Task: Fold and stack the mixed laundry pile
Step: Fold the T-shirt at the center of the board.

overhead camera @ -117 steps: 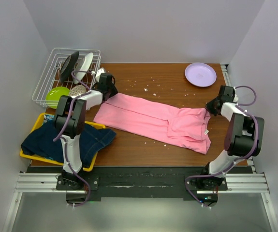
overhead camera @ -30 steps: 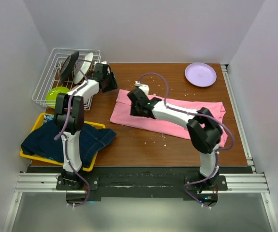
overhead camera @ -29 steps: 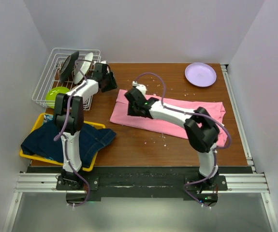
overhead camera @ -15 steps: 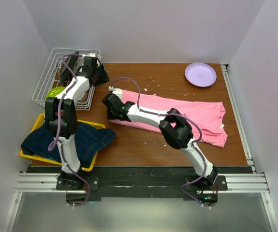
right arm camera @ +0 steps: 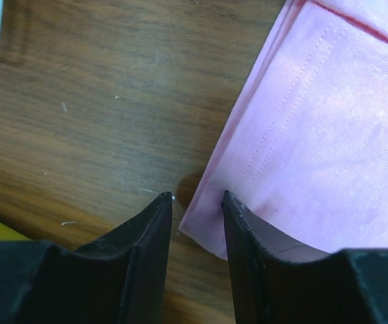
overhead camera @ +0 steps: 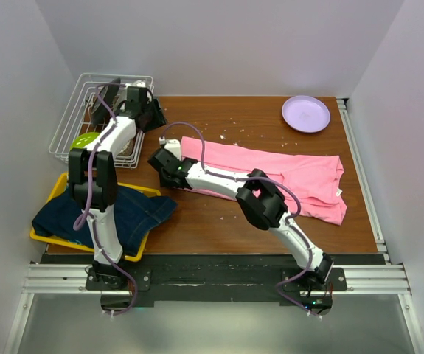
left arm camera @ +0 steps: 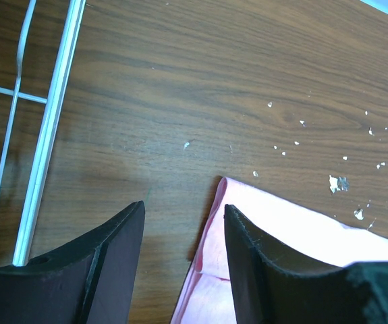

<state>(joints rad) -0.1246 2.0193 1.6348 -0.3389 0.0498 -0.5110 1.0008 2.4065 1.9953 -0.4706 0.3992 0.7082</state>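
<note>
Looks like the step here is grabbing the short end of the pink T-shirt [right arm camera: 328, 135] so it can be folded across. It lies flat on the table [left arm camera: 180, 74], doubled lengthwise.

The right end effector [right arm camera: 196, 202] is a narrow gap apart and holding nothing. One hem corner sits right at its tips, with one finger over cloth and the other over bare wood. The left end effector [left arm camera: 183, 226] is wide apart and empty too. The other corner is just ahead of its right-hand finger, and the wire rack [left arm camera: 45, 128] is off to the opposite side.

My take: get a tip under all the layers before closing, pinch a bit in from the hem, then lift both corners together so the end doesn't skew. The denim jacket [overhead camera: 108, 214] sits close to the right end effector.
</note>
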